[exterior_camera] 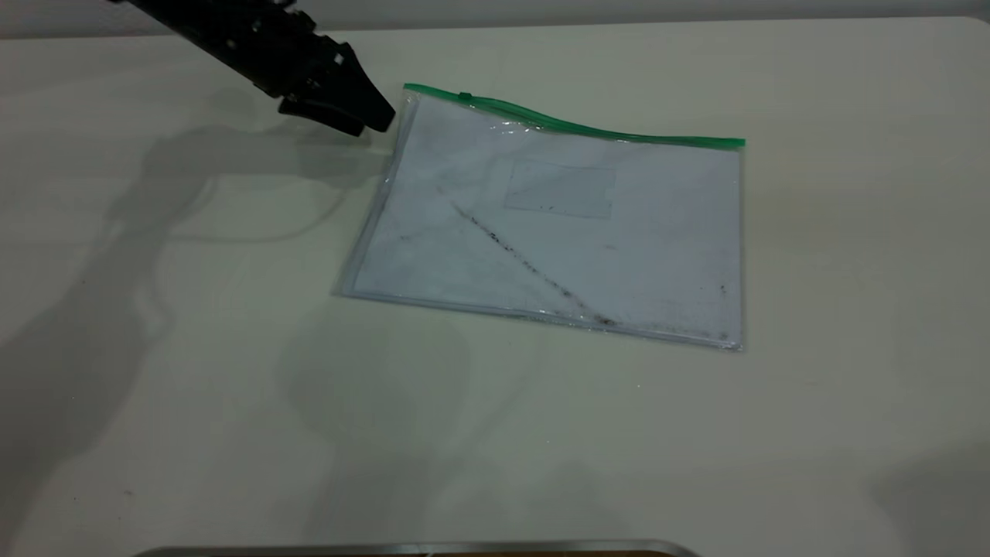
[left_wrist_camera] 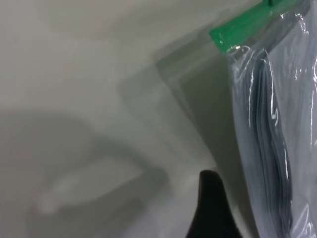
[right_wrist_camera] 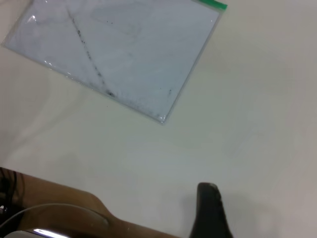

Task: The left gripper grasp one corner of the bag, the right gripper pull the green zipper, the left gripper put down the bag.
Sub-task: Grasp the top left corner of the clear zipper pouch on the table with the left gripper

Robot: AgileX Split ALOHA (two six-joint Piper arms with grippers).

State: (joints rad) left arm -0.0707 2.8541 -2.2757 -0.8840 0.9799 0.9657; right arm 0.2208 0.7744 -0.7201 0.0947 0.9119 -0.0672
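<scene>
The left gripper (exterior_camera: 371, 116) reaches in from the desk's far-left corner, angled down, tips just beside the bag's (exterior_camera: 564, 232) corner (exterior_camera: 410, 93). Whether its fingers are parted, I cannot tell.

**Pale table, one pouch lying on it**

The table (exterior_camera: 232, 433) is a plain cream surface, bare over most of its area and crossed by soft grey shadows. The only thing lying on it is the bag (exterior_camera: 619, 263), a flat clear pouch with a white sheet inside. The left tool (exterior_camera: 363, 116) hovers just beside the corner of the bag (exterior_camera: 410, 97), at the end of the green zipper (exterior_camera: 588, 130) nearest that tool. From there the pouch stretches away from the tool, its dark diagonal streak running toward the near long edge. The zipper edge near the tool sits slightly raised and wavy.
</scene>
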